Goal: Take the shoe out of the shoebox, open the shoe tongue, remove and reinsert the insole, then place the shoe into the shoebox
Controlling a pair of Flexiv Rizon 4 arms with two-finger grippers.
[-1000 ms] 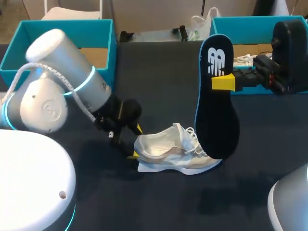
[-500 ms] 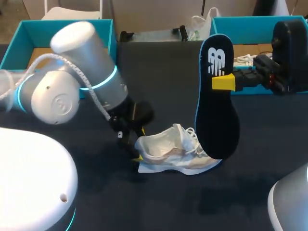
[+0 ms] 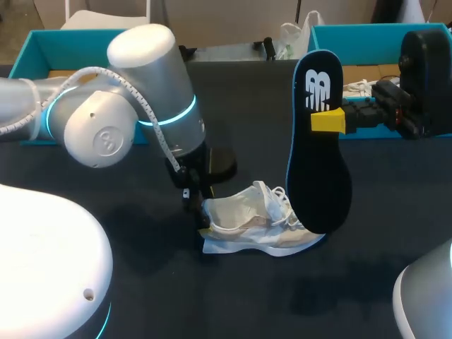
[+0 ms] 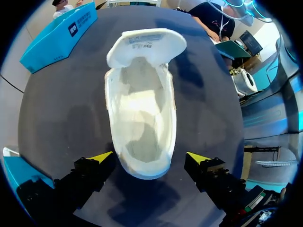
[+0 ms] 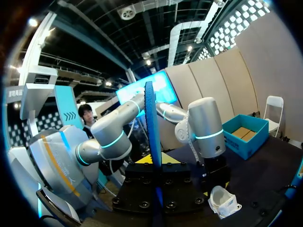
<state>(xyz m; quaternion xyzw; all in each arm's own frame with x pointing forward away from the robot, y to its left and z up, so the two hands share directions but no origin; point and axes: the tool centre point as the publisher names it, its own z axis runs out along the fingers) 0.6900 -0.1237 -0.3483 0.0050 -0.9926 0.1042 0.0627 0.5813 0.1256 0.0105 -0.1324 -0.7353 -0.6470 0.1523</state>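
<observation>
Swung in, left hand (image 4: 150, 158) straddles the sneaker (image 4: 142, 109) heel, spread; right hand (image 3: 323, 120) pinches the insole (image 3: 318, 176). Sneaker likely soft, light: grip heel.

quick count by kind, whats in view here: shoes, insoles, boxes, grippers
white mesh shoe: 1
black foam insole with a blue edge: 1
teal cardboard boxes: 2
yellow-tipped grippers (left gripper, right gripper): 2
total: 6

A dark, matte table (image 3: 240, 106) spans the whole scene, evenly lit, with soft shadows on its surface.
</observation>
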